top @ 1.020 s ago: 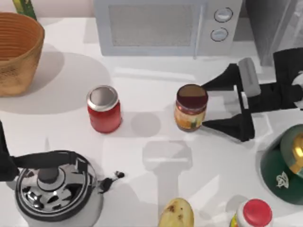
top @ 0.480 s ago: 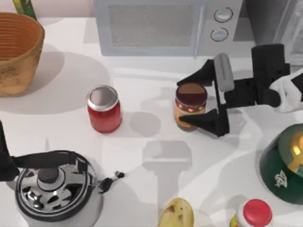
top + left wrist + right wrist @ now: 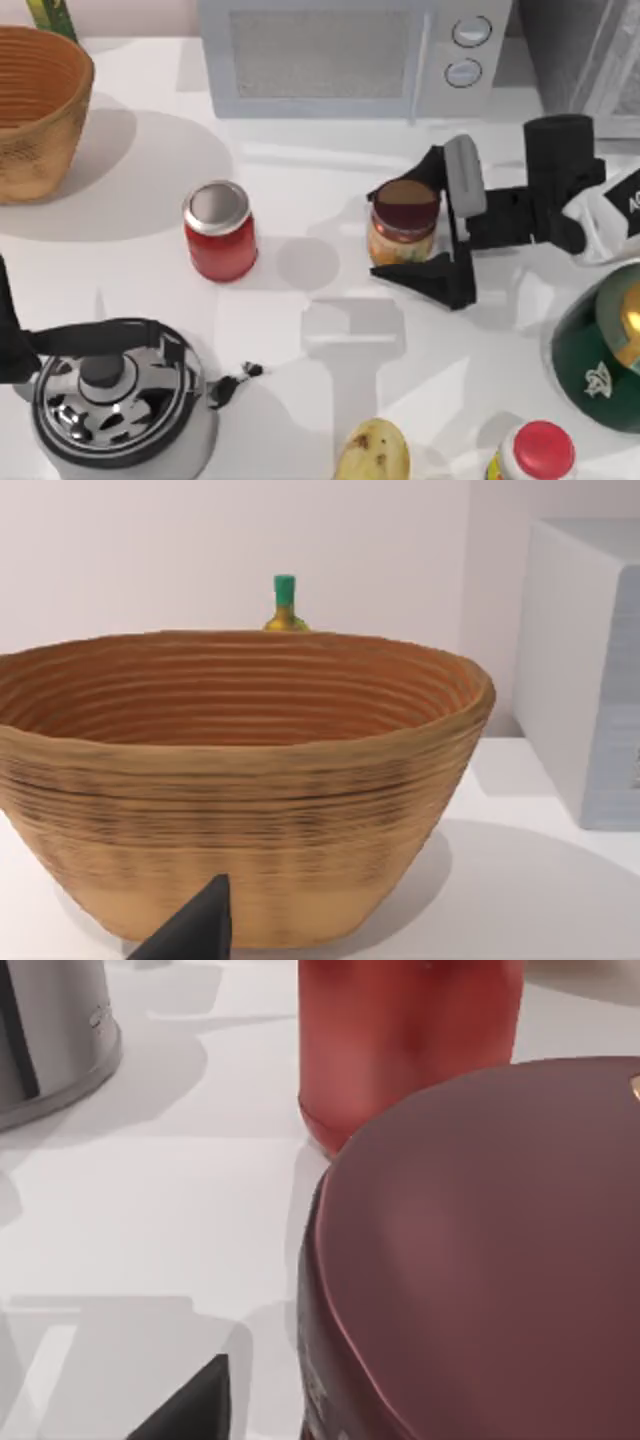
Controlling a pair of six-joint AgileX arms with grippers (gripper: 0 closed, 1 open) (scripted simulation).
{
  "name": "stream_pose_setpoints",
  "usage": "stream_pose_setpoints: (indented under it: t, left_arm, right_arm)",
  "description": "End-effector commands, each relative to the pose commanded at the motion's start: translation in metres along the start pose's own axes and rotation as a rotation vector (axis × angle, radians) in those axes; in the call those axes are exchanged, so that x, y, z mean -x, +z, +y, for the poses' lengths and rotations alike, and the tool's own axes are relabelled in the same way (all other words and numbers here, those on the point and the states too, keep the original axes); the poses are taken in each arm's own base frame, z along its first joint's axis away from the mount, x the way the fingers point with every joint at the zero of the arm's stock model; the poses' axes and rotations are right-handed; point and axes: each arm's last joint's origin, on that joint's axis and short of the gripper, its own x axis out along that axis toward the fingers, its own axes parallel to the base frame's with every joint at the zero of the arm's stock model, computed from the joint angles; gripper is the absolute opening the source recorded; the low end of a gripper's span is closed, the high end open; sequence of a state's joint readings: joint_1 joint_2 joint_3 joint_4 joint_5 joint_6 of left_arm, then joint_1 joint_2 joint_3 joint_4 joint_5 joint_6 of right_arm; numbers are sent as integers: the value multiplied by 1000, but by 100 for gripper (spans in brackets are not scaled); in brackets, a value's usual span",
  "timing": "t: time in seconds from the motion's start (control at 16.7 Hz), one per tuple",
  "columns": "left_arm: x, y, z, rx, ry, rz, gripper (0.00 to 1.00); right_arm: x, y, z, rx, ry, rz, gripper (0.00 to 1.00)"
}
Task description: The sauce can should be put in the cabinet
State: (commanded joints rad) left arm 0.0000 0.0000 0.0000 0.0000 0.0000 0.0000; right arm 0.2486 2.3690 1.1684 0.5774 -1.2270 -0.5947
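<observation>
Now the small sauce can, maroon-brown lid over a yellow-orange pictured label, stands upright mid-bench between my right gripper's spread fingers, which have slid farther around it than half a second ago.

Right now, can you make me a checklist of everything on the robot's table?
Surface: white table, sunlit, with shadows.
Job's things: sauce can upright mid-table; cabinet at the far right corner.
Clutter: red can, kettle, basket, microwave, gold-topped green container, green-capped bottle, a red-capped bottle and a yellow item at the near edge.
Grippers: right gripper open, fingers on either side of the sauce can; left arm parked at the left edge.
Cables: nothing seen.
Surroundings: plain wall.
</observation>
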Motion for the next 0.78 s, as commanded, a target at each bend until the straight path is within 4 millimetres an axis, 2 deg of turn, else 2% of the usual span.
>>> stream_pose_setpoints:
  t: [0.06, 0.78]
  left_arm:
    - [0, 0, 0, 0, 0, 0, 100]
    - [0, 0, 0, 0, 0, 0, 100]
  right_arm:
    - [0, 0, 0, 0, 0, 0, 100]
    - [0, 0, 0, 0, 0, 0, 10]
